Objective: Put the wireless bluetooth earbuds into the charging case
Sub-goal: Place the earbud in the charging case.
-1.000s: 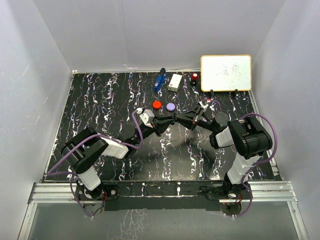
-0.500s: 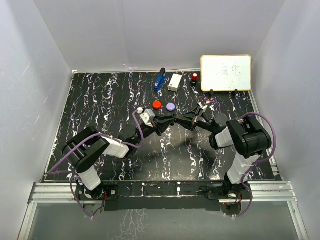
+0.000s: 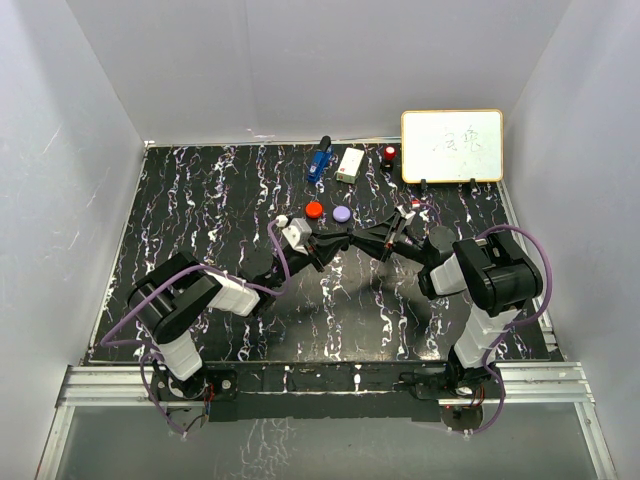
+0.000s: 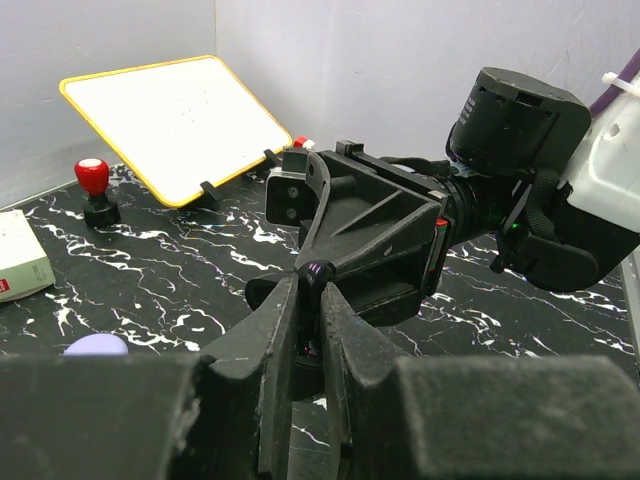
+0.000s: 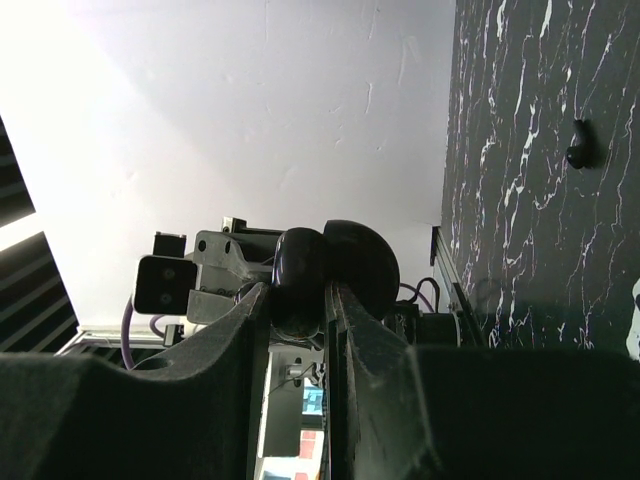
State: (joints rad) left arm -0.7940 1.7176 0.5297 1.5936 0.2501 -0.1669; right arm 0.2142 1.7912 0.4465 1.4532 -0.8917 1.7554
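Seating looks underway: left gripper (image 4: 311,292) pinches 1 black earbud (image 4: 315,271), right gripper (image 5: 298,296) clamps the charging case (image 5: 345,262); next needs fine alignment.

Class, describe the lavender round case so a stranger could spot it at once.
Find the whiteboard at the far right of the table. Left of it, towards the middle, two round cases sit side by side. Pick the lavender case, on the whiteboard's side, not the red case.
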